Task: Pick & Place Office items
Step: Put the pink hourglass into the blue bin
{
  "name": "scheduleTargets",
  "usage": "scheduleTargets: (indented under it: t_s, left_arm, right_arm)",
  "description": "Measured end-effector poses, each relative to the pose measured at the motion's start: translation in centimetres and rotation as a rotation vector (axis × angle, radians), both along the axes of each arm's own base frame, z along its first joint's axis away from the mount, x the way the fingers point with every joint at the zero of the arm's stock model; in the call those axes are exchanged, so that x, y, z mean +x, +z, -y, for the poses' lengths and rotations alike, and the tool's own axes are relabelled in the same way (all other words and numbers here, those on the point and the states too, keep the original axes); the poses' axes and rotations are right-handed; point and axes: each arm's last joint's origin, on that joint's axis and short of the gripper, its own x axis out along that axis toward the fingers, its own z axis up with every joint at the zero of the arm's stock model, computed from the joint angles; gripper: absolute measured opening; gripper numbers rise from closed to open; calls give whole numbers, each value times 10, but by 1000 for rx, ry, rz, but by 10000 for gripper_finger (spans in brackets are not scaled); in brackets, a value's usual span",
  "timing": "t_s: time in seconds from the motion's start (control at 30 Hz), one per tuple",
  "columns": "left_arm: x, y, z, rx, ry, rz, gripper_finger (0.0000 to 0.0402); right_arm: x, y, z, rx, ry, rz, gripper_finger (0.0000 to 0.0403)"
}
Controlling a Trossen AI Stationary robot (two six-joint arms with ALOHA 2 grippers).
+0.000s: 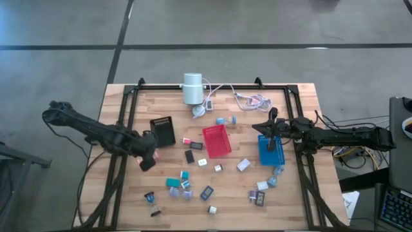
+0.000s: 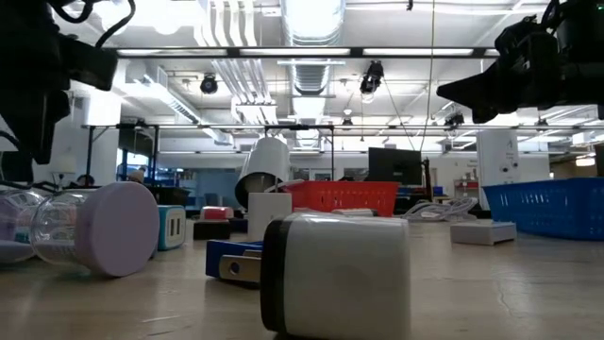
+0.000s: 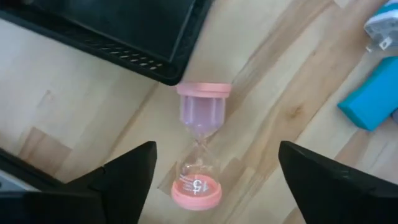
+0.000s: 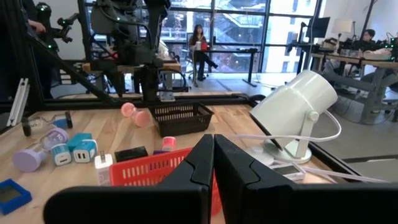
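A pink hourglass [image 3: 200, 149] lies on its side on the wooden table, just beside a corner of the black tray [image 3: 124, 31]. My left gripper [image 3: 216, 149] points down over it, open, one finger on each side of the hourglass and clear of it; in the high view this gripper [image 1: 149, 160] is left of centre. My right gripper [image 4: 212, 163] is shut on nothing and held level above the far end of the blue tray [image 1: 270, 149]. Several small office items [image 1: 187, 187] lie scattered on the near half of the table.
The red tray [image 1: 217, 140] stands mid-table. A white cylinder [image 1: 192, 88] with cables [image 1: 251, 100] stands at the far edge. A teal block [image 3: 373, 99] lies close to the hourglass. A black frame [image 1: 129, 122] runs along the table's sides.
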Motion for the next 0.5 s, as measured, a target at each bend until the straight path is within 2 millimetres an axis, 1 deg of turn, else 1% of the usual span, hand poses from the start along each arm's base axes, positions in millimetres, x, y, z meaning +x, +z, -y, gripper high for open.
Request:
scheduleTargets:
  t_s: [0.17,0.3,0.4,0.5]
  left_arm:
    - [1,-5,8,-15,-39,-42,350]
    - [2,-11,11,-7,2,-80,346]
    - [1,-20,13,-3,16,-110,346]
    - [-2,-33,13,-18,35,-132,346]
  right_arm:
    - [0,-2,0,27,0,-18,8]
    - [0,-2,0,27,0,-18,8]
    - [0,-2,0,27,1,-18,8]
    - [0,-2,0,27,1,-18,8]
